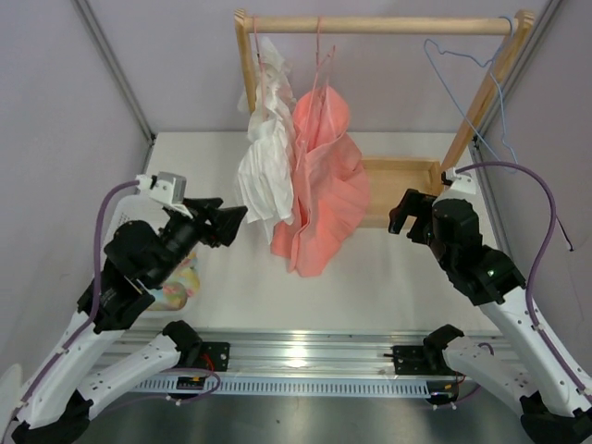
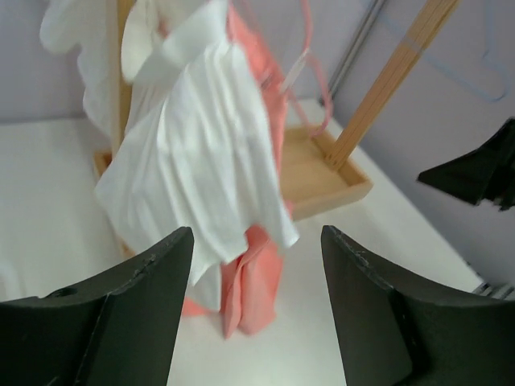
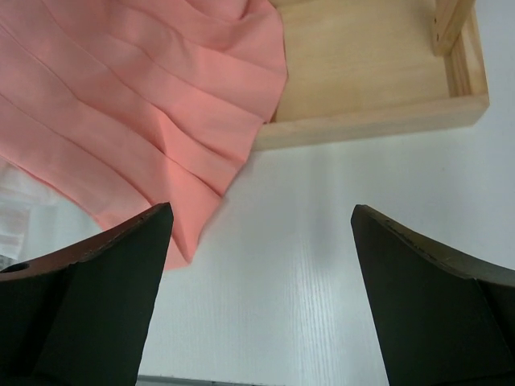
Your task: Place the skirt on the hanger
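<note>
The salmon-pink pleated skirt point(image 1: 326, 185) hangs from the thin pink hanger point(image 1: 320, 55), which hooks over the wooden rail point(image 1: 379, 25). The skirt also shows in the left wrist view point(image 2: 253, 281) behind the white garment, and in the right wrist view point(image 3: 137, 104). My left gripper point(image 1: 231, 220) is open and empty, just left of the hanging clothes. My right gripper point(image 1: 400, 215) is open and empty, right of the skirt and above the table. The hanger's neck also shows in the left wrist view point(image 2: 310, 48).
A white ruffled garment point(image 1: 266, 166) hangs left of the skirt, partly over it. A light-blue wire hanger point(image 1: 462, 65) hangs at the rail's right end. The wooden rack base tray point(image 1: 400, 176) sits behind. A yellow-and-blue patterned cloth point(image 1: 176, 285) lies under the left arm.
</note>
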Action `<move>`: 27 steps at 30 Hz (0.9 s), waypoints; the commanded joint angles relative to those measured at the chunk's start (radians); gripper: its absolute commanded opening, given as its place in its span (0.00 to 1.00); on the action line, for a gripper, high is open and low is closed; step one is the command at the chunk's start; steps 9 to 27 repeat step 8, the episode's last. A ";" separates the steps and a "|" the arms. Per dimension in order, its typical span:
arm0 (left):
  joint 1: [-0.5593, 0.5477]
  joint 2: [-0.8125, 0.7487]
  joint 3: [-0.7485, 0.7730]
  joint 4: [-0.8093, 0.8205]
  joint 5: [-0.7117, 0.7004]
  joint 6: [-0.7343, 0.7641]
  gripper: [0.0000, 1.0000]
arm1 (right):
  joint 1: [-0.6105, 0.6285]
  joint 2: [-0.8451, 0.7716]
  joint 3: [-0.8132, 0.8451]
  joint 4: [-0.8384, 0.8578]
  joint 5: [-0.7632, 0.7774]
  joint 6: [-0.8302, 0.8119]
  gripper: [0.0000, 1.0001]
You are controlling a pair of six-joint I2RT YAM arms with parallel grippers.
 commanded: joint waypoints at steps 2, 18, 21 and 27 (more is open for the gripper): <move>-0.004 -0.025 -0.098 -0.096 -0.052 -0.021 0.70 | -0.003 -0.026 -0.027 0.038 -0.007 0.027 0.99; -0.004 -0.056 -0.158 -0.099 -0.059 -0.035 0.70 | -0.005 -0.024 -0.045 0.035 0.006 0.024 0.99; -0.004 -0.056 -0.158 -0.099 -0.059 -0.035 0.70 | -0.005 -0.024 -0.045 0.035 0.006 0.024 0.99; -0.004 -0.056 -0.158 -0.099 -0.059 -0.035 0.70 | -0.005 -0.024 -0.045 0.035 0.006 0.024 0.99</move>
